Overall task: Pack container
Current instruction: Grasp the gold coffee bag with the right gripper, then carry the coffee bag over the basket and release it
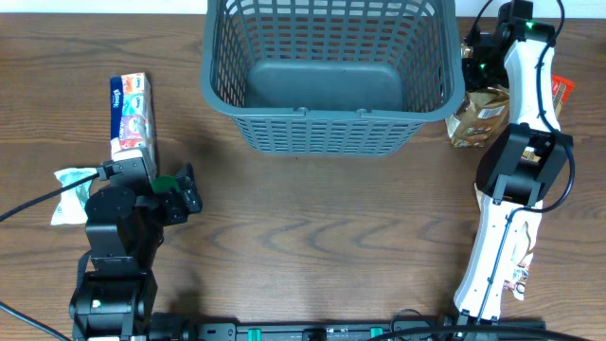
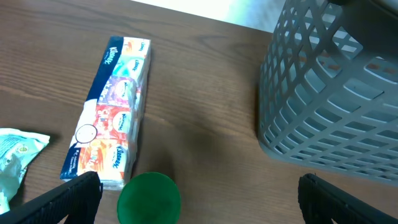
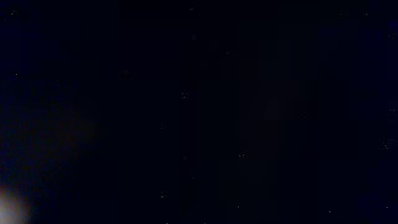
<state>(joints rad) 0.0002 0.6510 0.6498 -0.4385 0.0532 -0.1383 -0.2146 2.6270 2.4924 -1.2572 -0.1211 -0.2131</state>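
The container, a large dark grey lattice basket (image 1: 327, 71), stands at the back middle of the table with nothing inside; its corner shows in the left wrist view (image 2: 329, 93). My left gripper (image 1: 175, 189) is open and empty at the left front (image 2: 199, 205), with a round green cap (image 2: 149, 199) between its fingers, close to the left one. My right gripper (image 1: 478, 57) is at the basket's right side by a brown snack bag (image 1: 478, 114). The right wrist view is black, so its jaws are hidden.
A long Kleenex tissue pack (image 1: 131, 114) lies at the left (image 2: 109, 112). A white and green packet (image 1: 71, 189) lies beside my left arm (image 2: 15, 155). A red packet (image 1: 561, 92) and a pale packet (image 1: 521, 275) lie by my right arm.
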